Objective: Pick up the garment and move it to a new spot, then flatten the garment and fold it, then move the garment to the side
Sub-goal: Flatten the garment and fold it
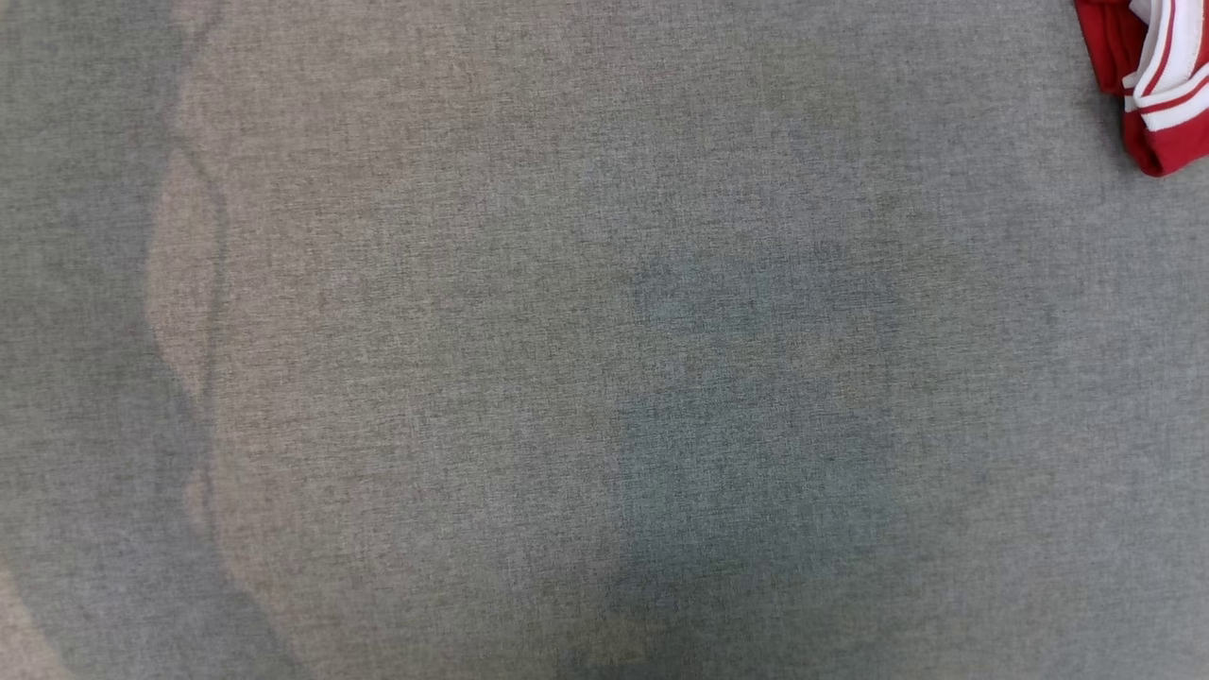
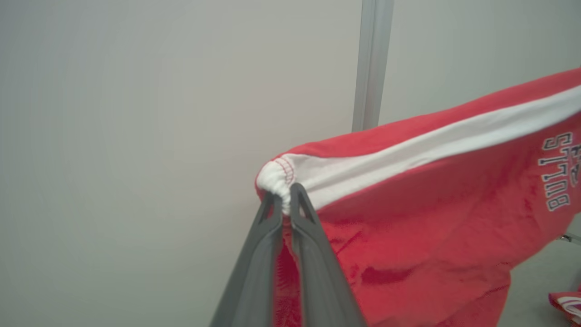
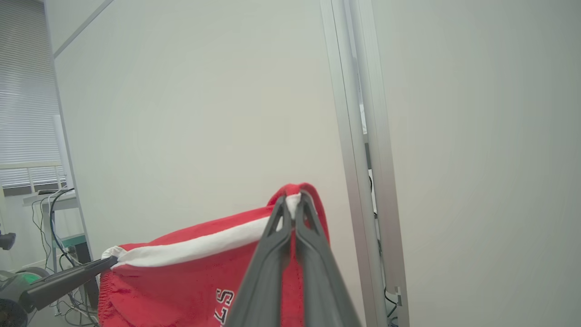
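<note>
The left end effector (image 2: 286, 200) is pinching the gathered white corner of the red shorts (image 2: 431, 204), its fingers nearly together. The right end effector (image 3: 294, 204) is clamping tight on the opposite corner, where a red fold is bulging over its fingertips. Between the two grips the top edge is stretching taut in the air. A white side panel is running just under that edge, and the "BULLS" lettering is sitting sideways on the red cloth below. The lower edge is dangling loose. Behind the shorts, a pale wall (image 2: 159, 136) and an upright metal post (image 2: 372, 63) are standing.

Another garment (image 1: 1157, 85), red with red-and-white striped trim, is lying folded on the grey-covered bench (image 1: 567, 331) and running out past the head view's top-right corner. From that corner, wide grey cloth is spreading open across the view, offering room to move.
</note>
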